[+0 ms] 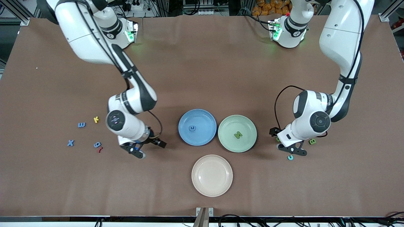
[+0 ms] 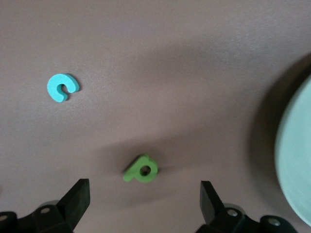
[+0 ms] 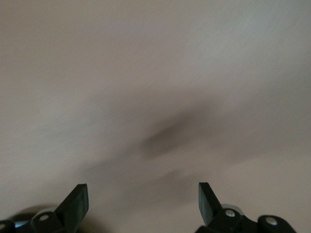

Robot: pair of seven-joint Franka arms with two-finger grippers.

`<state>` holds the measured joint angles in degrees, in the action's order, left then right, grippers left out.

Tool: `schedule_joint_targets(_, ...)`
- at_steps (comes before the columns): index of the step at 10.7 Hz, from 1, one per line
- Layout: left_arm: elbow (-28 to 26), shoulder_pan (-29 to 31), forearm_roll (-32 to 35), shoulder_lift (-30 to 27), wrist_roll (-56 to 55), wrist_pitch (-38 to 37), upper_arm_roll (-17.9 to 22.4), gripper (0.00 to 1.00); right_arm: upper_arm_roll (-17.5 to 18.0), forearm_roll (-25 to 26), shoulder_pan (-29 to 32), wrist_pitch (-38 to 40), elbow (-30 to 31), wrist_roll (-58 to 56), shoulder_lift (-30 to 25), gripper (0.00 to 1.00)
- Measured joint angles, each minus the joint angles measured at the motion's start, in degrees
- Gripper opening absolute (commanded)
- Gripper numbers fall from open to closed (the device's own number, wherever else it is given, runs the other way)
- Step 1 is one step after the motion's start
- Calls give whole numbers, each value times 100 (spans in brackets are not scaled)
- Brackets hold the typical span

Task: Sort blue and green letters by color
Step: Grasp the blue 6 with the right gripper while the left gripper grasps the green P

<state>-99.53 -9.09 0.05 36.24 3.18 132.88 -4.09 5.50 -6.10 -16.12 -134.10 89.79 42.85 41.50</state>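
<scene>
A blue letter (image 1: 192, 128) lies in the blue plate (image 1: 186, 138). A green letter (image 1: 237, 135) lies in the green plate (image 1: 249, 143). Three more blue letters (image 1: 81, 125) (image 1: 70, 143) (image 1: 97, 144) sit toward the right arm's end of the table. My left gripper (image 1: 285, 143) (image 2: 145, 204) hangs open just over a green P-shaped letter (image 2: 141, 169), beside the green plate's rim (image 2: 296, 170). A teal C (image 2: 62, 87) (image 1: 290, 157) and a green letter (image 1: 312, 141) lie close by. My right gripper (image 1: 148, 148) (image 3: 143, 204) is open and empty over bare table beside the blue plate.
A cream plate (image 1: 212, 175) sits nearer the front camera than the two coloured plates. A yellow K (image 1: 96, 119) and a dark red letter (image 1: 100, 150) lie among the blue letters. The brown table (image 1: 202, 78) stretches wide toward the arm bases.
</scene>
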Motion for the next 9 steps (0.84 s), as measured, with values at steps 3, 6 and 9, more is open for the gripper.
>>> schedule_joint_targets(3, -56, 40, 105, 231, 0, 341, 5, 100, -14, 161, 845, 246, 134, -2087, -8, 100)
schedule_joint_targets(6, -391, 120, 113, 242, 2, 792, 11, 100, -41, 780, 1405, 351, 258, -3510, -37, 100)
schedule_joint_targets(9, -409, 125, 113, 213, 4, 810, 1, 85, -104, 1484, 1721, 351, 309, -4779, -49, 100)
